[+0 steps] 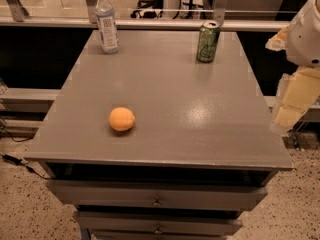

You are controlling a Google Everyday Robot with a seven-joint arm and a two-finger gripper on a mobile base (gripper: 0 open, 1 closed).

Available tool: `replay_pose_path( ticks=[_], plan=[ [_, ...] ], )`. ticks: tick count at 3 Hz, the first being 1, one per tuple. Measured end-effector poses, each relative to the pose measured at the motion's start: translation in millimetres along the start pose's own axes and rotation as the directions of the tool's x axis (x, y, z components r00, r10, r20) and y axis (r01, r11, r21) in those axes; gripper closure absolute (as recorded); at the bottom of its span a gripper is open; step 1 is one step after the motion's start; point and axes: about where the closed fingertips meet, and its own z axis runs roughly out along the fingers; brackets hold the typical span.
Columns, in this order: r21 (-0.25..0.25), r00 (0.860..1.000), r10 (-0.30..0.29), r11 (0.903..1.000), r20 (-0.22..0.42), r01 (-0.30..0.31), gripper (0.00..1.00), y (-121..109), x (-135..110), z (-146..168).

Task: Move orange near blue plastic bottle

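Orange (122, 119) on table (200, 109); gripper (291, 108) hangs beyond right edge.

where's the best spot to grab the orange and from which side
Grip the orange across its widest middle, coming down from above: it is round and sits alone on the table, so no side is blocked. The gripper hangs beyond the table's right edge, so it would likely travel left first.

Gripper (290, 109): at the right edge, beside the desk (200, 109); arm above cropped by the frame.
Blue plastic bottle (106, 21): label print unreadable.
Green can (208, 41): lettering illegible.
Drawers (156, 196): lowest cut off at the bottom.
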Motion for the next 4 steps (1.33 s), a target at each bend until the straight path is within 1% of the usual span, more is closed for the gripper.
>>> replay_pose_path(
  ticks=[1, 2, 3, 4],
  plan=[
    [0.000, 1.000, 0.000, 1.0000, 0.000, 0.000, 0.00, 0.0, 0.0, 0.0],
    [-0.001, 0.999, 0.006, 1.0000, 0.044, -0.006, 0.00, 0.3, -14.1, 9.9],
    [-0.018, 0.991, 0.008, 0.9998, 0.134, -0.006, 0.00, 1.4, -48.3, 30.0],
    [-0.039, 0.971, -0.006, 0.9991, 0.238, 0.016, 0.00, 4.8, -93.0, 55.1]
  ],
)
